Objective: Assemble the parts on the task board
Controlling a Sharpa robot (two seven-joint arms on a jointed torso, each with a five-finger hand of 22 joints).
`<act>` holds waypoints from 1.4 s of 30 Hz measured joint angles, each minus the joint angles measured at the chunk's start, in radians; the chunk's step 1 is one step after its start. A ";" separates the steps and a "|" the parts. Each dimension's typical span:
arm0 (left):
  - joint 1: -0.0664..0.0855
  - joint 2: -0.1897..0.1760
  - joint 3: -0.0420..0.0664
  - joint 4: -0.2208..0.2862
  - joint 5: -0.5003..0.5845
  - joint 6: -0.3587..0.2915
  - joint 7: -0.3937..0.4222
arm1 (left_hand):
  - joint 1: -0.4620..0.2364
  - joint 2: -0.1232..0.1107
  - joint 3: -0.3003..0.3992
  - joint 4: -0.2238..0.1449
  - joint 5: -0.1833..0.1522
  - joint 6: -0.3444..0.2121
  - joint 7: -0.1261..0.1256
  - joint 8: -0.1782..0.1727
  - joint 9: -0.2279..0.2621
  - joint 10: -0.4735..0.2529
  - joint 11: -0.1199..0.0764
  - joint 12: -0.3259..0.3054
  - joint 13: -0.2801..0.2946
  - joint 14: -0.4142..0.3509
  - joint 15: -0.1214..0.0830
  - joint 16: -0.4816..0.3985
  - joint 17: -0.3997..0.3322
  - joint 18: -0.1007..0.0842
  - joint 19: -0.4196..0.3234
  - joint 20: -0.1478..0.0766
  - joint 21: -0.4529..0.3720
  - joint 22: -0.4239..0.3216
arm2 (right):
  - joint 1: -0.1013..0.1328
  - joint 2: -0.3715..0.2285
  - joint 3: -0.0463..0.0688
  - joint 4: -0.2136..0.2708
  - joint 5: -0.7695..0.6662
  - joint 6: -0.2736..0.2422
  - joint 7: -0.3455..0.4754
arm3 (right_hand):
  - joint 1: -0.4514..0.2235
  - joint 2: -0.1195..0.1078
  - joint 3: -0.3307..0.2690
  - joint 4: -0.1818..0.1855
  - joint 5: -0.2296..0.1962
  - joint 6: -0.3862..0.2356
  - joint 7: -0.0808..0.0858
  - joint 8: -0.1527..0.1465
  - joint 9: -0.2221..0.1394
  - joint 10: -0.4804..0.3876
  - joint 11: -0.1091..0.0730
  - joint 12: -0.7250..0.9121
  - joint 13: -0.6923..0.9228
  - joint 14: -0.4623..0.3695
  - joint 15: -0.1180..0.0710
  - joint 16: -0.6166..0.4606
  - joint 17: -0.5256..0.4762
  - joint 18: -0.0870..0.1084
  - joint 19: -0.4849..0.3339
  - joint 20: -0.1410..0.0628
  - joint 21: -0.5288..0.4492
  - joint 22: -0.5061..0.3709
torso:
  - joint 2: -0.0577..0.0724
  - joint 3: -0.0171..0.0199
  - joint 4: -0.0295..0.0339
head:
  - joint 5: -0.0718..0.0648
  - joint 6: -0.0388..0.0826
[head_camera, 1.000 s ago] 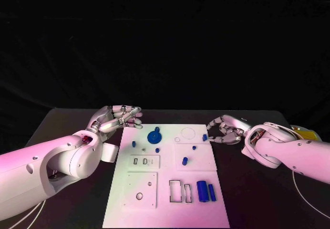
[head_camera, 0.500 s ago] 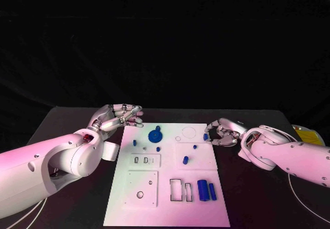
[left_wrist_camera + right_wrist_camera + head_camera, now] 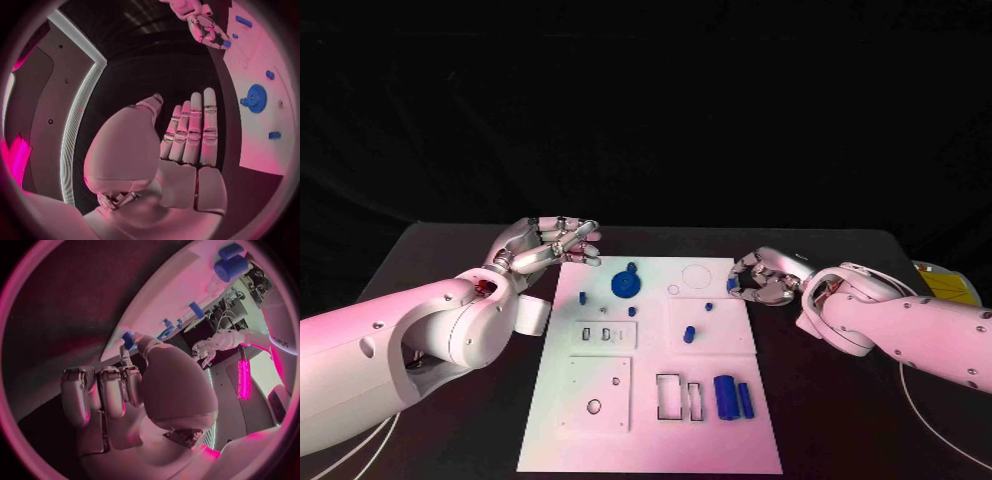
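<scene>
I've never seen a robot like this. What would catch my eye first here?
Probably the white task board in the middle of the black table, dotted with small blue parts, one of the biggest a blue gear near its far end. Then the two silver hands flanking that far end: the left hand raised beside it, the right hand at a small blue part on the board's edge.

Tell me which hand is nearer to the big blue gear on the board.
Left. The left hand hovers just off the board's far left corner, close to the blue gear; the right hand sits past the board's opposite edge.
</scene>
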 measured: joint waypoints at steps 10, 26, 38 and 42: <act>0.000 0.000 0.000 0.000 0.000 0.000 -0.001 | 0.000 0.000 0.000 0.000 0.000 0.000 0.000 0.000 0.001 0.000 0.000 0.000 0.000 0.000 0.000 0.000 0.002 0.000 0.000 0.000 0.000 0.001 | -0.001 0.006 0.000 -0.004 0.007 -0.007 0.000 | -0.001 0.009 0.012 -0.004 -0.014 0.010 -0.003 0.000 0.002 0.004 -0.004 0.000 0.000 0.000 0.000 0.000 0.000 0.000 0.000 0.000 0.006 0.000 | 0.000 -0.0001 -0.0003 | 0.000 -0.002; 0.000 -0.001 0.000 0.000 0.000 0.001 -0.003 | 0.000 0.000 0.000 0.000 0.000 -0.004 0.004 0.000 0.001 0.000 0.000 0.000 0.000 0.000 0.000 0.000 0.002 0.000 0.000 0.000 0.000 0.001 | -0.001 0.011 0.000 -0.002 0.009 -0.025 -0.009 | -0.001 0.009 0.035 -0.013 -0.018 0.041 -0.018 0.015 0.004 0.001 -0.017 0.012 0.000 -0.002 -0.013 0.004 0.000 0.000 0.000 -0.008 0.015 0.000 | -0.001 -0.0003 -0.0010 | 0.000 -0.005; 0.000 -0.001 0.000 -0.001 0.000 0.002 -0.005 | 0.000 0.000 0.000 0.000 0.000 -0.004 0.004 0.000 0.001 -0.004 0.004 0.000 0.000 0.000 0.000 0.000 0.003 0.000 0.000 0.000 0.000 0.002 | -0.001 0.001 0.000 0.055 0.009 -0.089 0.000 | -0.001 0.031 0.066 -0.028 -0.005 0.068 -0.022 0.037 0.005 0.001 -0.042 0.024 0.000 -0.002 -0.031 0.004 0.000 0.000 0.001 -0.026 0.031 0.000 | -0.001 0.0006 -0.0022 | 0.001 -0.006; 0.000 -0.001 0.000 -0.001 0.000 0.002 -0.005 | 0.000 0.000 0.000 0.000 0.000 -0.004 0.004 0.000 0.001 -0.004 0.004 0.000 0.000 0.000 0.000 0.000 0.003 0.000 0.000 0.000 0.000 0.002 | -0.001 -0.007 0.001 0.102 0.008 -0.120 0.005 | -0.004 0.033 0.066 -0.028 -0.002 0.068 -0.022 0.037 0.005 0.001 -0.042 0.024 0.000 0.002 -0.035 0.004 0.000 0.000 0.001 -0.026 0.032 -0.001 | -0.002 0.0006 -0.0026 | 0.002 -0.006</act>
